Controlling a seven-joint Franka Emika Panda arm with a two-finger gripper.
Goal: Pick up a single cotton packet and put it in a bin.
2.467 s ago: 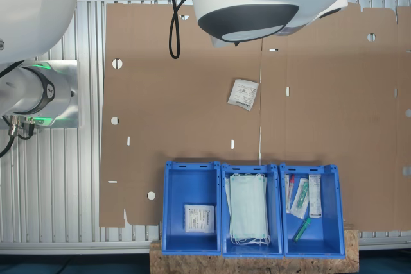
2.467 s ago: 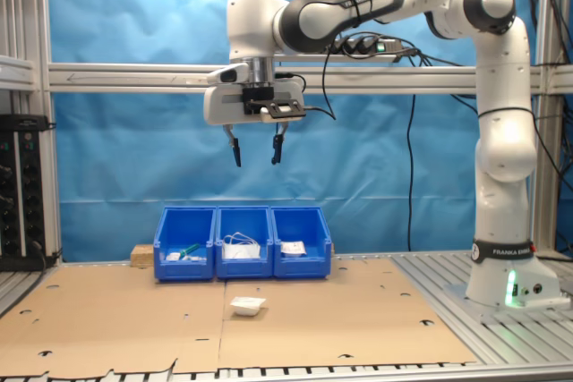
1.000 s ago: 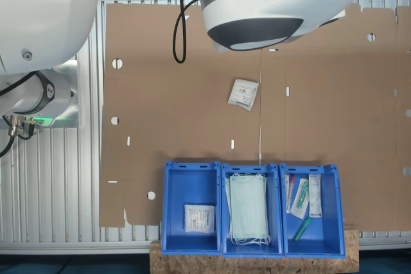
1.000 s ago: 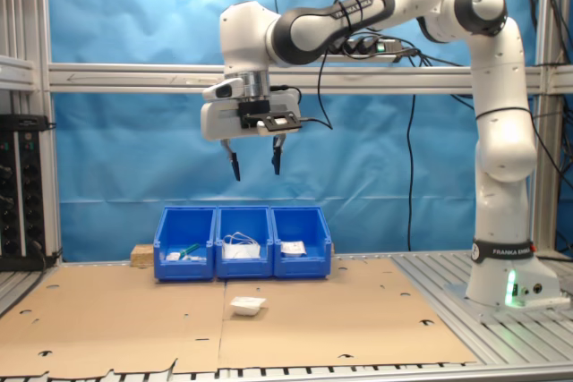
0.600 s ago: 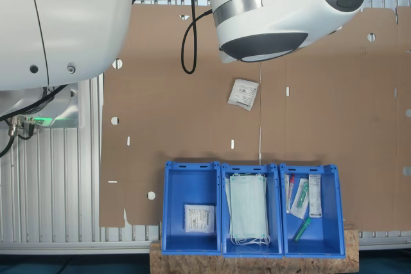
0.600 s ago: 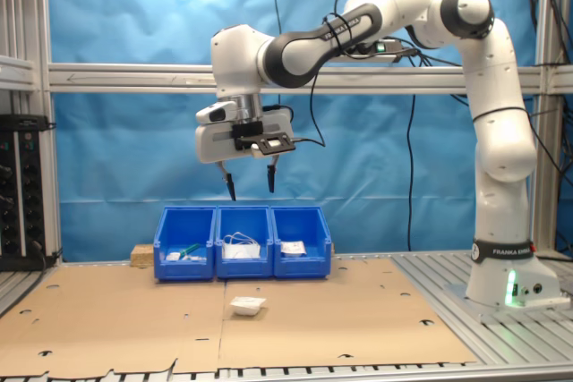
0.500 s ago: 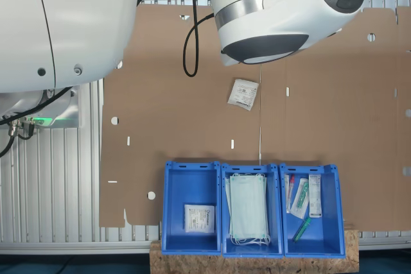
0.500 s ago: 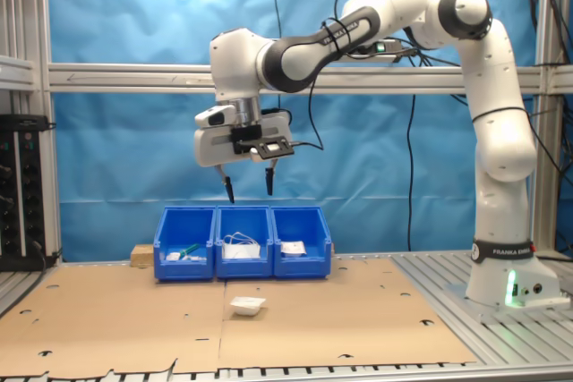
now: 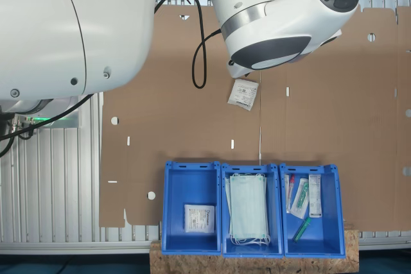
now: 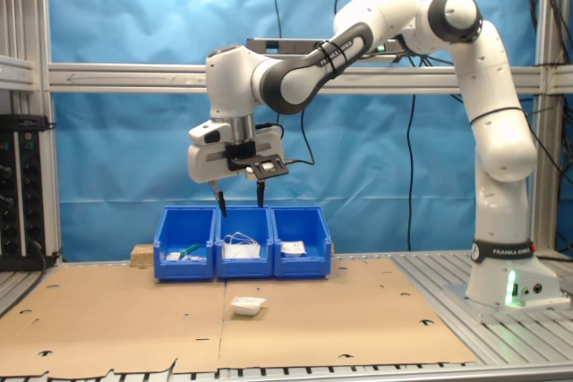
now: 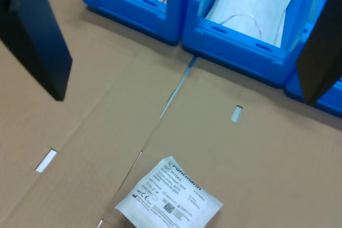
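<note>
A small white cotton packet (image 9: 243, 94) lies flat on the brown cardboard, apart from the bins; it is also in the second exterior view (image 10: 248, 305) and close below the camera in the wrist view (image 11: 170, 201). The bin (image 9: 176, 187) at the first exterior view's left holds one white square packet (image 9: 198, 217); in the second exterior view this bin (image 10: 302, 258) is the rightmost of three. My gripper (image 10: 241, 205) hangs open high above the cardboard, short of the bin row, with nothing between its dark fingers (image 11: 37, 41).
Two more blue bins stand in the row: one with pale green masks (image 9: 249, 213) in the middle, one with tubes and syringes (image 9: 307, 203) at the first exterior view's right. The arm's base (image 10: 510, 284) stands at the second exterior view's right. Bare cardboard (image 9: 167, 113) surrounds the loose packet.
The arm has lowered the open gripper and carried it toward the second exterior view's left. The packet and the bins have not moved.
</note>
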